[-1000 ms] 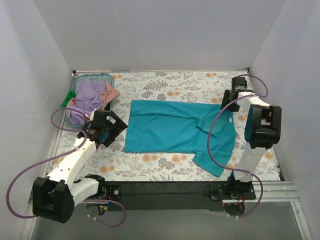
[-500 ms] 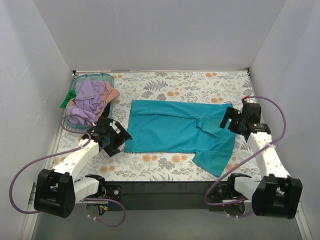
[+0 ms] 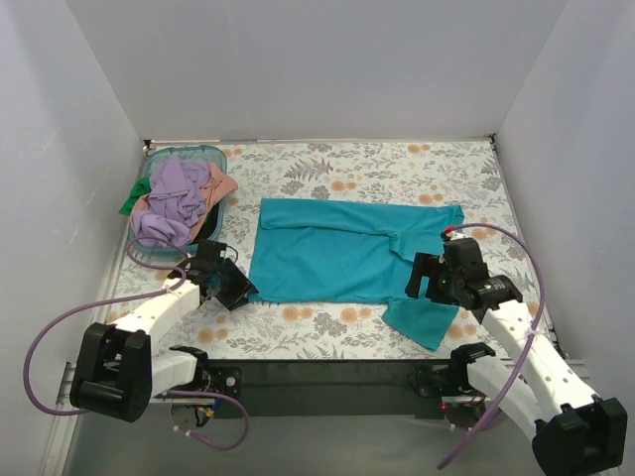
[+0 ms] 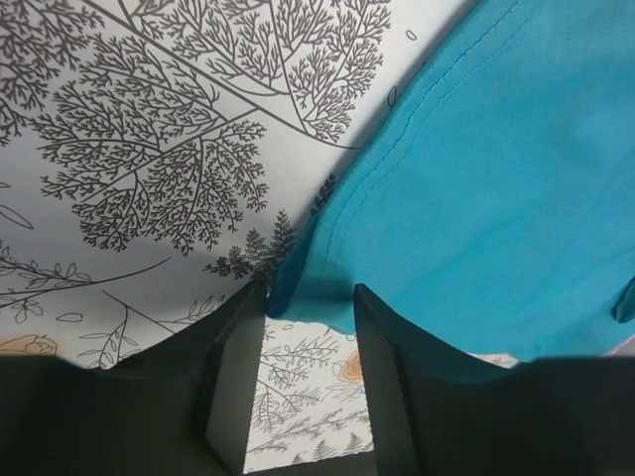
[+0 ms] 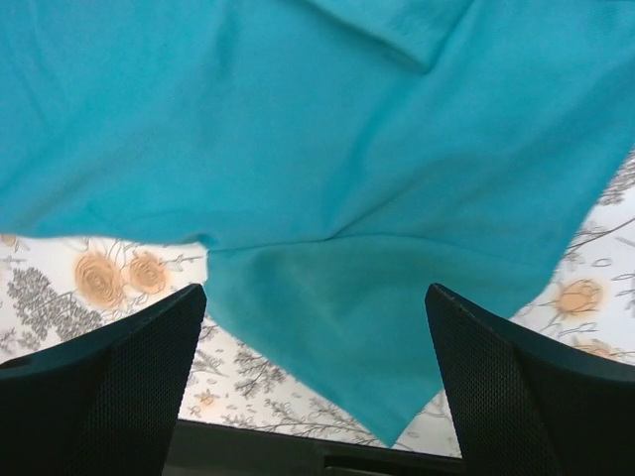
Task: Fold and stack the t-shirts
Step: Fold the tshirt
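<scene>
The teal t-shirt (image 3: 337, 260) lies spread flat, one sleeve splayed

teal t-shirt (image 3: 337, 260): matt knit cloth | table cover (image 3: 347, 169): smooth, matt, printed

1. The left arm (image 3: 149, 315) reaches low, forward and to the right from its base. The left claw (image 3: 241, 291) points right, its fingers (image 4: 233, 397) a narrow gap apart.
2. The right arm (image 3: 521, 342) leans forward and inward. The right claw (image 3: 417, 281) faces left — fingers (image 5: 109, 387) spread wide.
</scene>
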